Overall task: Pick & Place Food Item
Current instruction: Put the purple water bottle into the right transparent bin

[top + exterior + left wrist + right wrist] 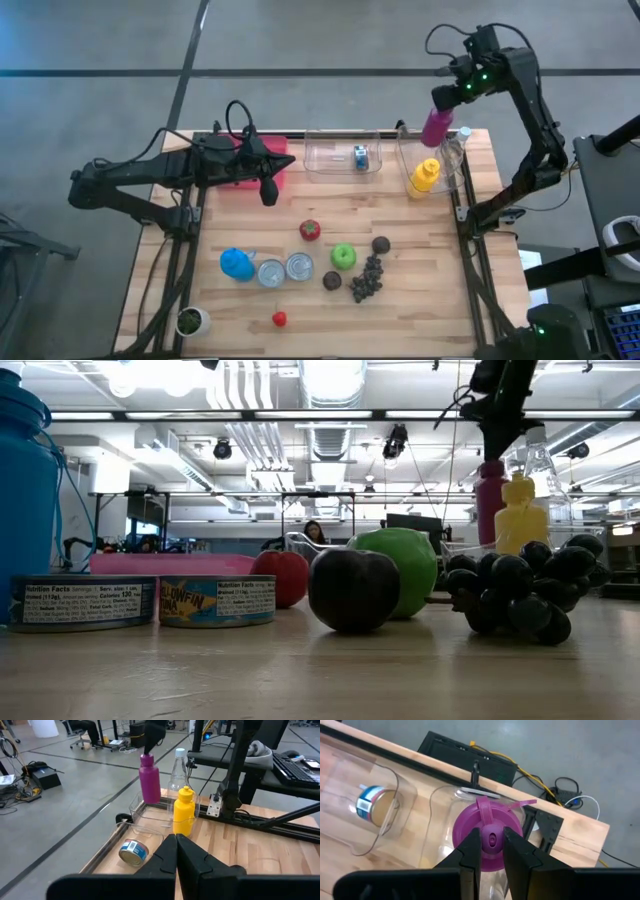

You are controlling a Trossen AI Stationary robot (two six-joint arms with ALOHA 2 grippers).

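Above table's far clear bin (420, 160): upright magenta bottle (437, 123) (cap up), right claw (491, 841) clamped on cap.

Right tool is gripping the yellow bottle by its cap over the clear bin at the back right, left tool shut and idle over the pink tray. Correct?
Not quite. The right tool is shut on the magenta bottle, not the yellow bottle, which stands free in the clear bin; the right wrist view shows it. The left tool, by the pink tray, is shut and idle.
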